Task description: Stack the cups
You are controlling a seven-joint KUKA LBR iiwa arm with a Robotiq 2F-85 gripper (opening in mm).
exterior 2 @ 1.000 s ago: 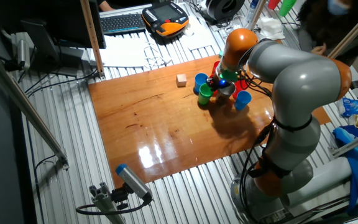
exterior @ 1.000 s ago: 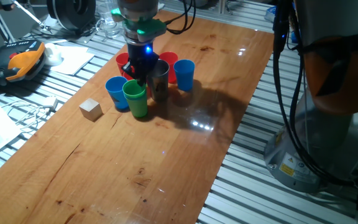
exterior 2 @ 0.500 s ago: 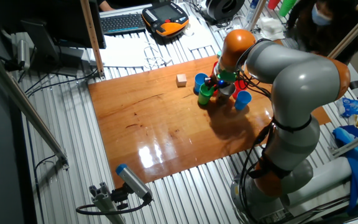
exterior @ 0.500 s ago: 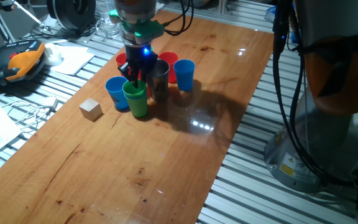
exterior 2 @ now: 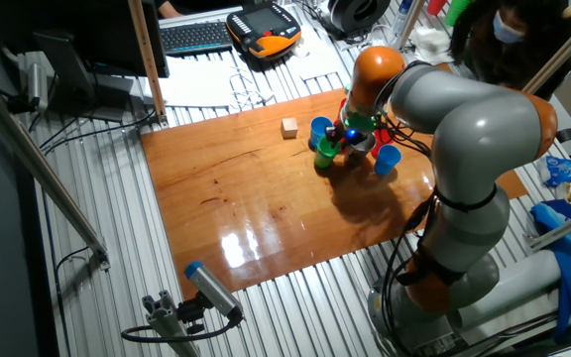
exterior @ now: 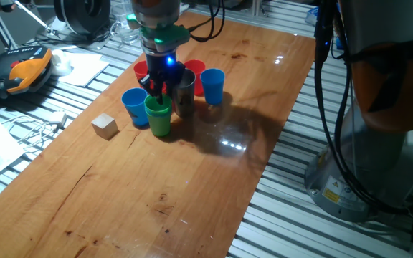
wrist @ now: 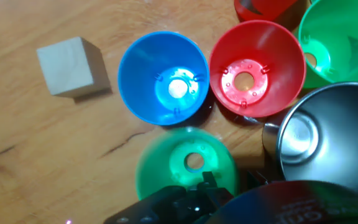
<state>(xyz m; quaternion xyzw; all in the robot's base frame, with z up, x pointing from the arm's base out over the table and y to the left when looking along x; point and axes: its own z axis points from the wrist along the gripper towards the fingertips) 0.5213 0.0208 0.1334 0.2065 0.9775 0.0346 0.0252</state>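
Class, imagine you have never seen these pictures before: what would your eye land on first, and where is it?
First, the tight cluster of bright cups near the table's far end: a blue cup, a green cup, red cups and a shiny steel cup. The gripper reaches down right over the green cup, a blue light glowing on it. Beside the cluster, apart from it, sits a small wooden cube.

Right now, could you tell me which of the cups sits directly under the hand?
The green cup at the front of the cluster; the hand is right at its rim. The blue cup beside it and the steel cup stand clear.
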